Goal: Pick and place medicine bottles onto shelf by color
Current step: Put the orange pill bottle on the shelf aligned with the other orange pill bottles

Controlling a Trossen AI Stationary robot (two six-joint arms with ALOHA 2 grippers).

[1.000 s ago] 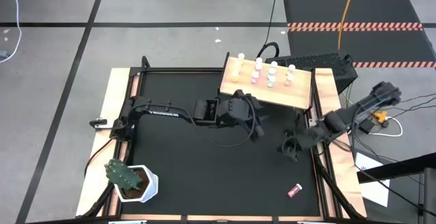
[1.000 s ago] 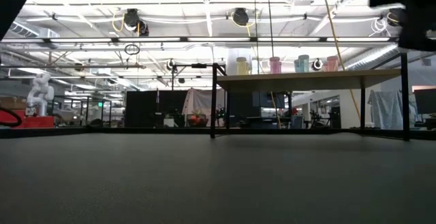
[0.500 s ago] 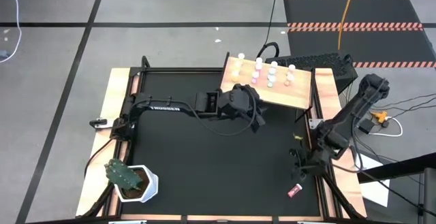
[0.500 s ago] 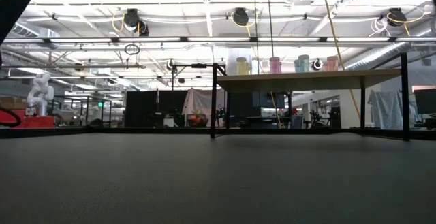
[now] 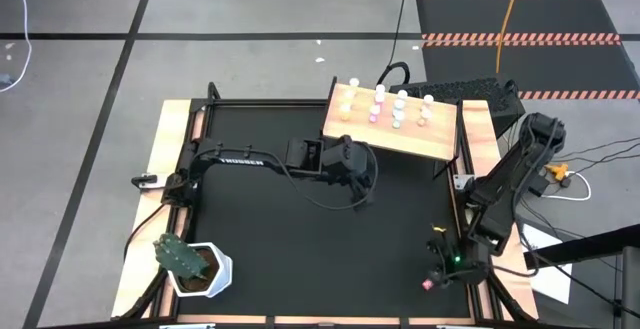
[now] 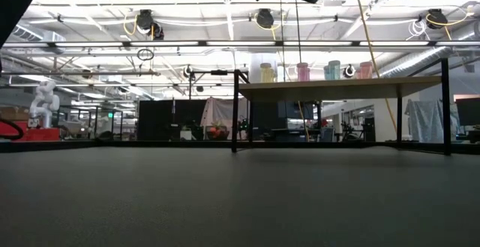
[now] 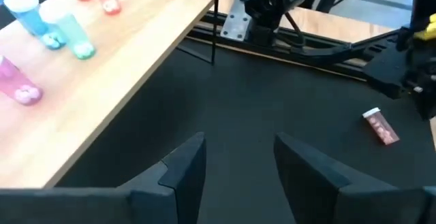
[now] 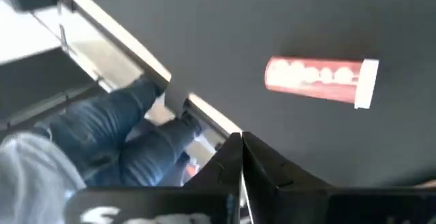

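The wooden shelf [image 5: 392, 121] stands at the table's far right, and several white-capped bottles [image 5: 398, 109] stand upright on it. They also show in the low view [image 6: 315, 70] and the left wrist view [image 7: 65, 26]. A red bottle [image 5: 430, 282] lies on its side on the black tabletop near the near right corner. It also shows in the right wrist view [image 8: 320, 81] and the left wrist view [image 7: 380, 126]. My right gripper [image 8: 242, 157] is shut and empty, just beside the red bottle on its far side. My left gripper [image 7: 235, 163] is open and empty, above the table by the shelf's near edge.
A green cactus in a white pot [image 5: 192, 264] stands at the near left corner. The shelf's thin black legs [image 6: 235, 112] stand on the tabletop. A person's legs in jeans [image 8: 129, 135] show beyond the table's edge frame [image 8: 136, 54].
My right gripper has gone toward the table's near edge along its right side and now stands by the red bottle. My left gripper has come a little toward the near edge and down, and more of it shows in the low view.
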